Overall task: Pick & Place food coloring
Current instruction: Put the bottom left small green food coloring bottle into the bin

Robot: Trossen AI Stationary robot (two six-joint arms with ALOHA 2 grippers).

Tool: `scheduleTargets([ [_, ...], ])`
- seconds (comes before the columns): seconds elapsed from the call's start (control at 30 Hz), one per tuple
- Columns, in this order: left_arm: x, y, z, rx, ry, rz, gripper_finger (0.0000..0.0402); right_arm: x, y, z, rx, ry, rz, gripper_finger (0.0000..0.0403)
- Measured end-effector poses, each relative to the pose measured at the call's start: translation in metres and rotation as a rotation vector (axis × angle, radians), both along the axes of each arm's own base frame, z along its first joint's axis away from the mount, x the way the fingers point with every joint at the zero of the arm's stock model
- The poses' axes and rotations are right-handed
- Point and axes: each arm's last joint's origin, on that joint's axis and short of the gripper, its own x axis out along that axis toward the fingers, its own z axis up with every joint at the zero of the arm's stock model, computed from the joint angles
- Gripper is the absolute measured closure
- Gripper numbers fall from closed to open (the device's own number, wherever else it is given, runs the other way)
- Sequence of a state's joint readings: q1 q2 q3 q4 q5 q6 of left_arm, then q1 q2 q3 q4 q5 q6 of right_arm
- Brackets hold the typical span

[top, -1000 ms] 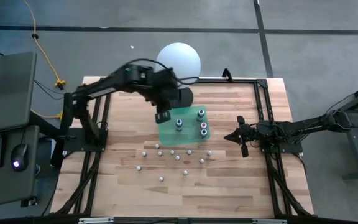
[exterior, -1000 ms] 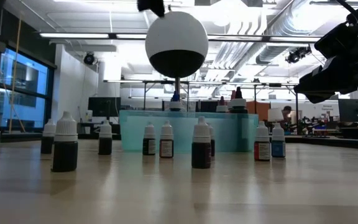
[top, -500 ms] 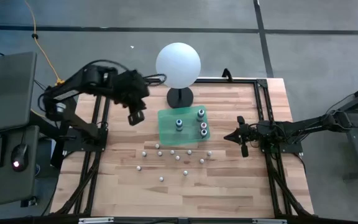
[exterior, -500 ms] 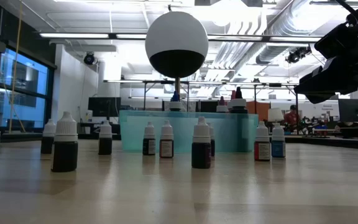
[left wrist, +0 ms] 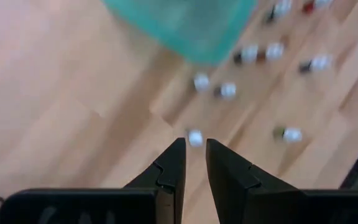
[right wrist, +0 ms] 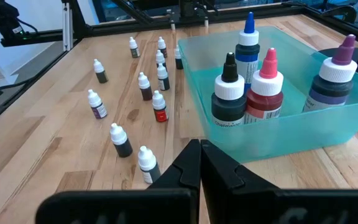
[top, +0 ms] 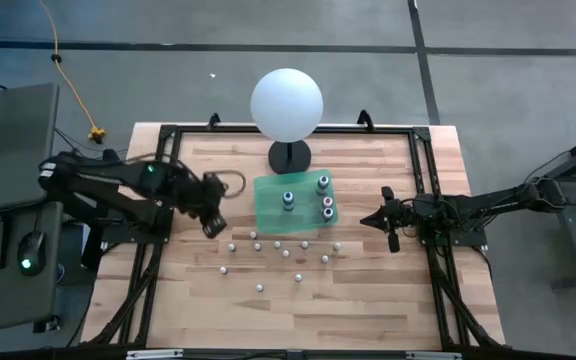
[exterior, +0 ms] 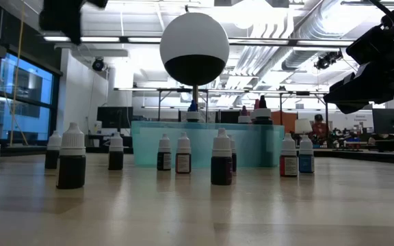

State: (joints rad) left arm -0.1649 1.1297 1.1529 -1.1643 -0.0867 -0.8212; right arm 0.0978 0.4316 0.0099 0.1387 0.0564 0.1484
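Standing in the teal tray [right wrist: 328, 134] are four food coloring bottles [right wrist: 255, 87], all upright: one with a black tip, one blue, one pink and one purple. In the high view the tray [top: 268, 205] lies just in front of the black stand of the big white ball [top: 286, 103], and three of the four bottles [top: 325, 203] sit toward the side of the tray nearer the right arm.

Outside the tray, on the wooden table [top: 388, 290], stand the small dropper bottles [top: 278, 245], scattered on the side of the tray away from the ball. About eleven can be counted from above, though they are tiny; the right wrist view shows eleven of them [right wrist: 159, 107], all upright with white caps.

The left gripper [top: 211, 222] hangs over the table beside the tray, on the side facing the left arm's base, well apart from the bottles in the tray. Its fingers [left wrist: 170, 167] stand a narrow slit apart with nothing between them; one small bottle [left wrist: 195, 137] lies on the table beyond their tips, untouched.

The right gripper [top: 370, 219] waits just beside the tray's opposite edge, fingers [right wrist: 188, 163] pressed together and empty, the tray's bottles near their tips but not touching.
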Motion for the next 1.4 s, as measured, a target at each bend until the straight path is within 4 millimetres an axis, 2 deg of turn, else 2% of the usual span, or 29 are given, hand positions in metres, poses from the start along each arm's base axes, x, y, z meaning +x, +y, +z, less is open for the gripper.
scheduleTargets([
  [0.27,-0.002,-0.043,-0.072,-0.172,0.082,-0.197,0.0339,0.000,0.000,0.000,0.000,0.000,0.000,0.0402],
  [0.43,-0.014,-0.073,-0.098,-0.149,0.022,-0.325,0.0339,0.000,0.000,0.000,0.000,0.000,0.000,0.0402],
  [0.6,-0.022,-0.088,-0.101,-0.061,-0.035,-0.378,0.0339,0.000,0.000,0.000,0.000,0.000,0.000,0.0402],
  [0.83,-0.021,-0.096,-0.099,-0.066,-0.091,-0.435,0.0328,0.000,0.000,0.000,0.000,0.000,0.000,0.0402],
  [1.2,-0.020,-0.094,-0.101,0.008,-0.096,-0.426,0.0218,0.000,0.000,0.000,0.000,-0.001,0.000,0.0402],
  [1.4,-0.013,-0.098,-0.113,0.078,-0.053,-0.494,0.0181,0.000,0.000,0.000,0.000,0.000,0.000,0.0402],
])
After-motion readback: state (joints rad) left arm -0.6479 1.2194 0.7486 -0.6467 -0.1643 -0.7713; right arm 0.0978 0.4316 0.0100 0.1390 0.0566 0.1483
